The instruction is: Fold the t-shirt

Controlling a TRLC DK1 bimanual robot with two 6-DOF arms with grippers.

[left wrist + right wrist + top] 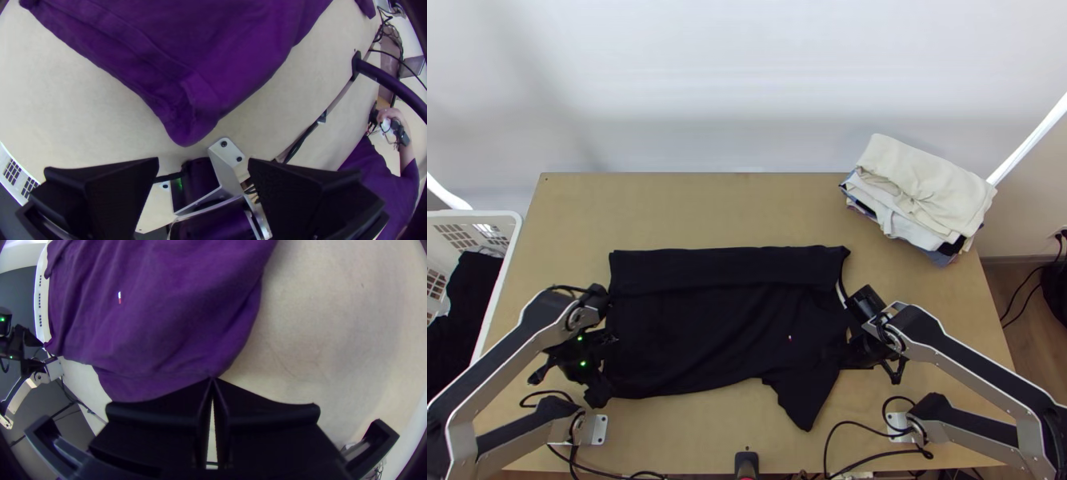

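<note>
The black t-shirt (707,328) lies spread wide, with a folded band along its far edge and a flap, perhaps a sleeve, sticking out toward the near side. In the top view my left gripper (608,366) is at its near left corner. Seen from the left wrist, the gripper (203,165) has its fingers wide apart, beside a corner of the shirt (187,102). My right gripper (848,357) is at the shirt's right edge. In the right wrist view the gripper's (212,378) tips meet on the edge of the shirt (169,311).
A stack of folded cloths (923,192) sits at the table's far right corner. At the left stands a white basket (513,220) with dark cloth inside. Cables (843,424) run along the near edge. Bare table (691,212) lies beyond the shirt.
</note>
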